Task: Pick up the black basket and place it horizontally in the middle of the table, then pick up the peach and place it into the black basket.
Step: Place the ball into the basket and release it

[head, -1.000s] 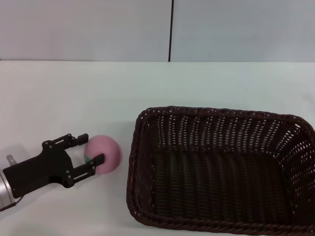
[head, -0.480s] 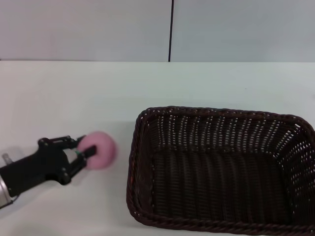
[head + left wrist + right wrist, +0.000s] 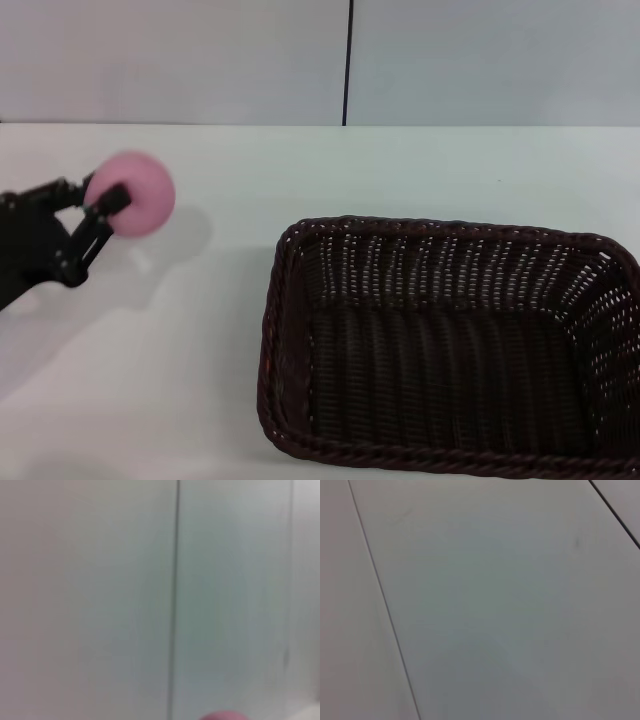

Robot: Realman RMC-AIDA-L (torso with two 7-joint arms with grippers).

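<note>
One peach (image 3: pixel 131 194), clamped in the left end effector (image 3: pixel 100 205), hangs above the white desk (image 3: pixel 180 380)'s left side, well apart from the black basket (image 3: pixel 440 350)'s braided rim.

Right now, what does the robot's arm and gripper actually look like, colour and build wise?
Only the left gripper shows, in the head view: matte black, built of flat angular plates and slim linkage bars with small pale pivot screws, ending in narrow black fingers. No cables or markings are visible. The right arm is out of view.

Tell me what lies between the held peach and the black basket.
Nothing: in the head view only bare table and the peach's shadow separate the peach, held in the left gripper, from the black basket.
</note>
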